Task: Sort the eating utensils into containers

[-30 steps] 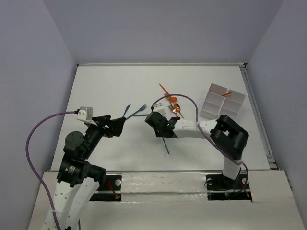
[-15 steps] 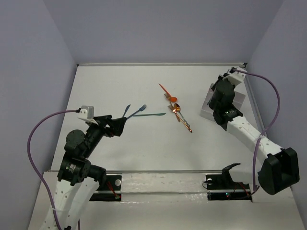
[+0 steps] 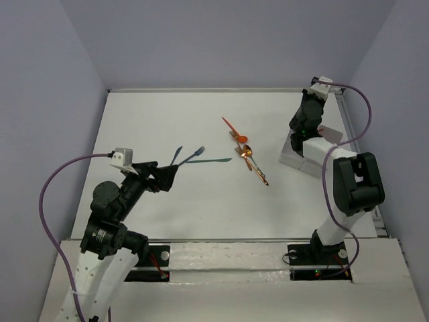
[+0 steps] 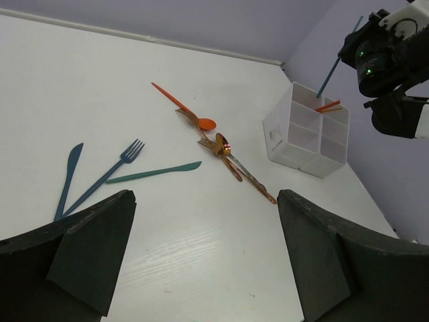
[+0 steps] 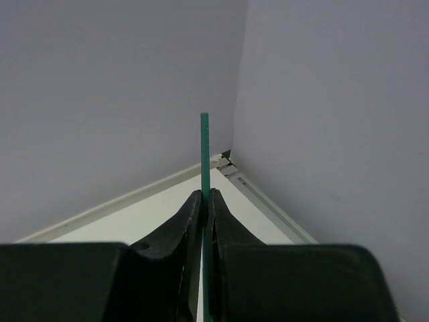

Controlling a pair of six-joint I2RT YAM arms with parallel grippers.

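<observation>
Nothing can be read as a word, brand, number or sign in any view. The only print-like thing is a small dark marking (image 4: 273,136) on an outer wall of the white divided tray (image 4: 301,157). The tray stands at the far right of the table, and the marked wall faces left, toward the left arm's camera. The marking is too small and blurred to make out as letters or figures.

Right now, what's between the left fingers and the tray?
Top view: the teal knife, then the copper-brown utensil pile, lie between the left fingers and the tray. The blue fork also sits on that line.
</observation>
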